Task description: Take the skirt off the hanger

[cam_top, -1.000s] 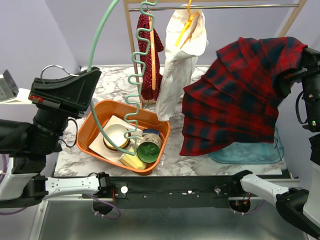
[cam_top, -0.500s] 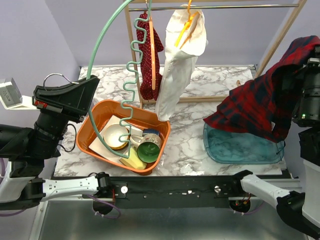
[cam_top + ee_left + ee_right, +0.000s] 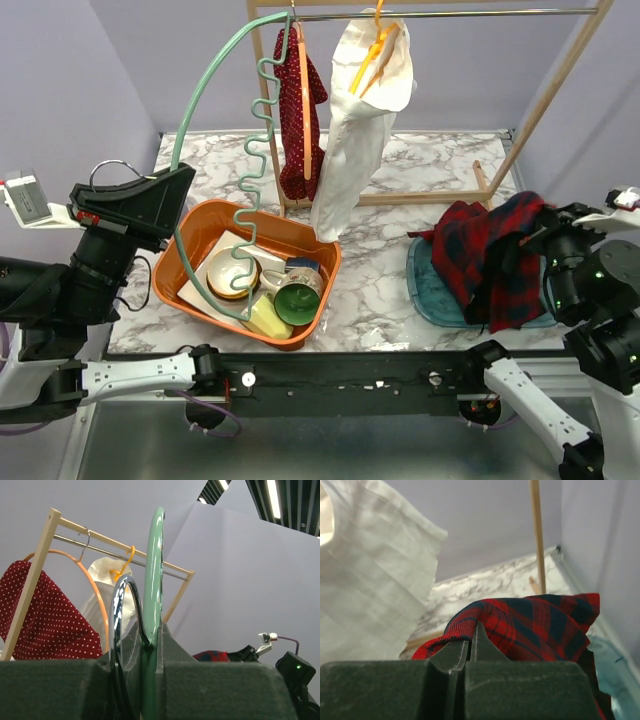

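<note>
One skirt [image 3: 492, 252] tight in right pincer [image 3: 470, 642], one green hanger [image 3: 153, 570] tight in left pincer [image 3: 150, 652]

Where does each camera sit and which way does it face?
Top external: above and behind, looking down on the table; left arm, right arm show.
Left wrist: on the left gripper, tilted up at the rack; jaws clamp the green hanger.
Right wrist: on the right gripper, facing the rack; jaws pinch the plaid skirt.
Shared: both wrist views show the white garment.
</note>
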Available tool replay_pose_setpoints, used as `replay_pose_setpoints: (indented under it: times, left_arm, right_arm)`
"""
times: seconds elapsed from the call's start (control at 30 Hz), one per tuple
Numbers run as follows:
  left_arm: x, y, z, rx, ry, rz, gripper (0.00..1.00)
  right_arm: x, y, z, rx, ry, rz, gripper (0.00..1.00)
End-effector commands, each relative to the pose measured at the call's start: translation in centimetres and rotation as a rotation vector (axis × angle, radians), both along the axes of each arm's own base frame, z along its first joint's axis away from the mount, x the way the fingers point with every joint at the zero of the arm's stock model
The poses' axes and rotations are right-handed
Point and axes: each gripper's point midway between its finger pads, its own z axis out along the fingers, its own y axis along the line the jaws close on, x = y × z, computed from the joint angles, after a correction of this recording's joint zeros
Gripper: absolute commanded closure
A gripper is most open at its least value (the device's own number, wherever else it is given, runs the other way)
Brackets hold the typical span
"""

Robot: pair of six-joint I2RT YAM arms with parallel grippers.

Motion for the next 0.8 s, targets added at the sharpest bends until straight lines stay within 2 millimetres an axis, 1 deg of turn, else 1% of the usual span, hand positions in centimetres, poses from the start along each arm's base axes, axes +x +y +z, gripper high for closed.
replay_pose_setpoints:
  times: [0.0,0.03,0.1,0.13,0.17,0.2,0.23,0.27,0.3,0.33,0.37,0.4,0.43,0.5,0.53,0.6,0.63,0.67,0.7,0.73,0.77]
  left_arm:
    - [0.2,1.0,-0.6,-0.01,0.02,0.023,1.0]
    - [0.1,1.0,-0.8,-0.009,0.022,0.019,1.0]
    - [0.2,0.7,-1.6,0.013,0.033,0.019,1.0]
    - [0.3,0.6,-1.9,0.022,0.036,0.021,1.0]
    - [0.3,0.3,-2.1,0.034,0.039,0.018,1.0]
    - [0.3,0.3,-2.1,0.041,0.039,0.018,1.0]
    - [0.4,-0.2,-2.6,0.073,0.043,0.017,1.0]
    - [0.4,-0.2,-2.6,0.085,0.043,0.016,1.0]
    - [0.3,-0.2,-2.4,0.091,0.041,0.013,1.0]
    - [0.4,-0.7,-2.8,0.123,0.046,0.01,1.0]
    - [0.4,-0.8,-2.9,0.134,0.048,0.011,1.0]
    - [0.3,-0.7,-2.8,0.143,0.049,0.005,1.0]
    - [0.4,-1.2,-3.0,0.159,0.052,0.003,1.0]
    - [0.4,-1.5,-3.2,0.179,0.053,-0.002,1.0]
    - [0.5,-1.8,-3.3,0.192,0.054,-0.004,1.0]
    - [0.6,-2.1,-3.5,0.211,0.054,-0.002,1.0]
    - [0.7,-2.6,-3.8,0.23,0.059,-0.001,1.0]
    - [0.8,-2.6,-4.0,0.239,0.059,0.002,1.0]
    - [1.0,-2.8,-4.1,0.249,0.062,0.009,1.0]
    - [1.1,-3.1,-4.3,0.264,0.067,0.011,1.0]
    - [1.2,-3.2,-4.5,0.274,0.071,0.014,1.0]
  right_arm:
    - [0.3,0.2,-4.6,0.283,0.079,-0.071,1.0]
    - [1.1,-0.1,-7.2,0.275,0.124,-0.119,0.99]
    - [1.8,-0.9,-9.8,0.248,0.17,-0.191,0.99]
    - [2.1,-1.7,-11.1,0.251,0.181,-0.259,0.99]
    - [2.7,-1.8,-13.6,0.22,0.228,-0.29,0.99]
    - [3.2,-1.8,-15.1,0.196,0.264,-0.31,0.99]
    - [3.6,-2.1,-15.7,0.187,0.266,-0.337,0.99]
    - [3.9,-2.0,-17.6,0.167,0.302,-0.346,0.99]
    - [4.2,-1.9,-18.5,0.16,0.321,-0.352,0.99]
    - [4.8,-1.7,-19.4,0.157,0.342,-0.359,0.99]
    - [5.1,-1.6,-20.5,0.15,0.37,-0.371,0.99]
    - [5.1,-1.7,-22.1,0.142,0.407,-0.386,0.99]
    - [5.3,-2.0,-23.6,0.138,0.455,-0.42,0.99]
    - [4.9,-3.0,-25.6,0.149,0.526,-0.488,0.99]
    - [4.4,-4.3,-26.8,0.164,0.571,-0.557,0.99]
    - [3.7,-5.5,-29.2,0.189,0.664,-0.622,0.99]
    - [2.7,-6.9,-30.5,0.236,0.706,-0.697,0.99]
    - [2.3,-6.6,-31.9,0.279,0.762,-0.69,0.99]
    - [1.9,-6.8,-32.7,0.308,0.783,-0.703,0.99]
    - [1.2,-7.3,-33.7,0.327,0.808,-0.731,0.95]
    - [0.9,-7.4,-34.0,0.337,0.82,-0.743,0.87]
